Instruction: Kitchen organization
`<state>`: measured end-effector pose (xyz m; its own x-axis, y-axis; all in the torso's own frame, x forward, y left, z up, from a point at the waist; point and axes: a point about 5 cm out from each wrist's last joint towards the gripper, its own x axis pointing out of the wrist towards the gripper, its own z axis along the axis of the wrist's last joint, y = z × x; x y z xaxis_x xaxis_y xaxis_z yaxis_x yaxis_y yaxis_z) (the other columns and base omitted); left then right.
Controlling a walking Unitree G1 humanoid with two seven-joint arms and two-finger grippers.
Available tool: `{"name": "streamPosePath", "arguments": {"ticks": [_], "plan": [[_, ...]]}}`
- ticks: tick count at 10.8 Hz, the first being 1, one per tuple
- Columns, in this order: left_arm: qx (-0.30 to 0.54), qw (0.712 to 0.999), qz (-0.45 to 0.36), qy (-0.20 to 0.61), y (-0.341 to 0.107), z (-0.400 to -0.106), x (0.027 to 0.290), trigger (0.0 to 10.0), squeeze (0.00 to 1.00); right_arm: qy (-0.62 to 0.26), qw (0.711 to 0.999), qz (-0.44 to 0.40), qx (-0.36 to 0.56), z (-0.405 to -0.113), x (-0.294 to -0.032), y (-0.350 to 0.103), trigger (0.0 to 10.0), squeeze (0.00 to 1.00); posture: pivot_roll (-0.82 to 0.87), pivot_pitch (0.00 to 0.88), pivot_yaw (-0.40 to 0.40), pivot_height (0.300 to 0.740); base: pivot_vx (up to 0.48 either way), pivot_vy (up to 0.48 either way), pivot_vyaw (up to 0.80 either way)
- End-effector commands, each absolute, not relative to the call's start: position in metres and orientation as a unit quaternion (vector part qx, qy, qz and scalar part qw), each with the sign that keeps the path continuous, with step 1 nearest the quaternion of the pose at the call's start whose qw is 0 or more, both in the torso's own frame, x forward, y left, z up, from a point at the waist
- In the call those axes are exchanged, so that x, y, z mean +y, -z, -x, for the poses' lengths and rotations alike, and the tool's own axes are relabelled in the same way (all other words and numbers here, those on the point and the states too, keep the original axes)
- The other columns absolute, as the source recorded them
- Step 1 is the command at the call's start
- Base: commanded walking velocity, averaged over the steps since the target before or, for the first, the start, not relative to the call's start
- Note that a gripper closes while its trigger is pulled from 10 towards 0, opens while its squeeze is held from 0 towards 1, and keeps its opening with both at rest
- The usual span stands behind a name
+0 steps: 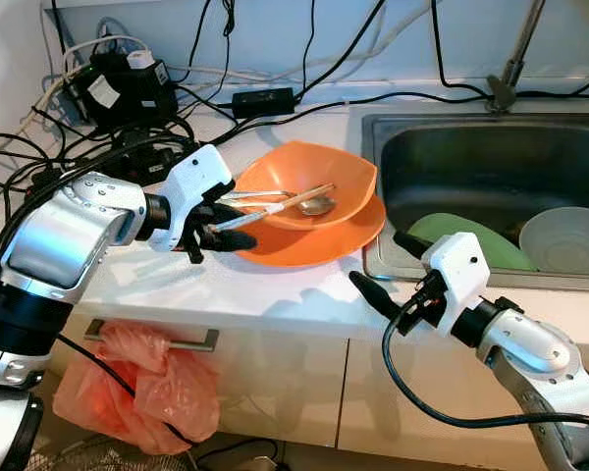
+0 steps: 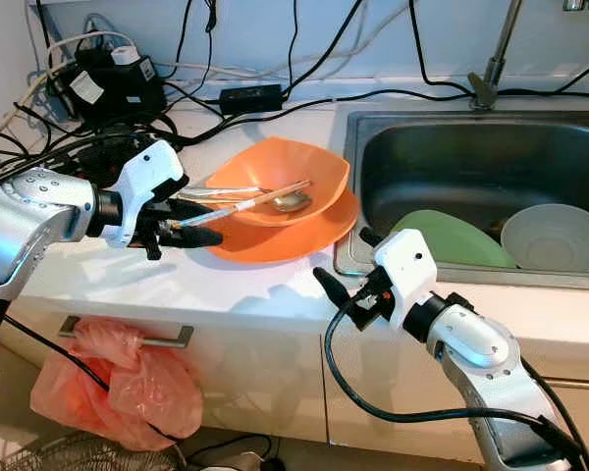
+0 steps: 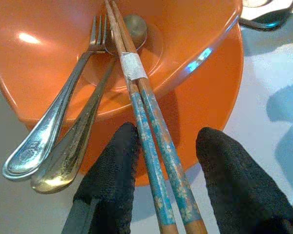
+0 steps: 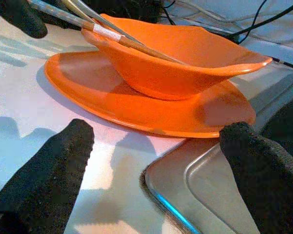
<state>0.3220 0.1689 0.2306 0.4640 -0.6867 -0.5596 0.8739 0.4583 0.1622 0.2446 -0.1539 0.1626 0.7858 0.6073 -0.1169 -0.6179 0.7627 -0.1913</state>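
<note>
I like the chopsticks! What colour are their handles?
The chopsticks have blue handles with little tan flowers, and plain brown tips. The left wrist view shows it best.

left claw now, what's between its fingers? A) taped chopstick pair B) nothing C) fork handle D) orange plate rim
A: in the left wrist view the left claw has a black finger on each side of the blue-patterned chopsticks, while the fork lies off to one side in the orange bowl.

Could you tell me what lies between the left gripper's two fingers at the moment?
In the left wrist view, the handle end of the taped pair of chopsticks runs between the left gripper's open fingers, above the orange plate. The fingers have not closed on it.
</note>
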Motion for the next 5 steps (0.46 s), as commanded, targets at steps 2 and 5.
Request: {"name": "streamPosePath", "arguments": {"ticks": [2,5], "plan": [[0.206,0.832,-0.219,0.466,-0.2405,-0.3243,0.1718,0.0,0.0,-0.332,0.936,0.114,0.017,-0.2436,-0.1517,-0.1663,10.0,0.0,0.09,0.025,0.134,0.74,0.0,0.0,0.0],[0.205,0.833,-0.215,0.467,-0.2411,-0.3241,0.1715,0.0,0.0,-0.331,0.936,0.114,0.017,-0.2437,-0.1516,-0.1659,10.0,0.0,0.09,0.025,0.136,0.74,0.0,0.0,0.0]]}}
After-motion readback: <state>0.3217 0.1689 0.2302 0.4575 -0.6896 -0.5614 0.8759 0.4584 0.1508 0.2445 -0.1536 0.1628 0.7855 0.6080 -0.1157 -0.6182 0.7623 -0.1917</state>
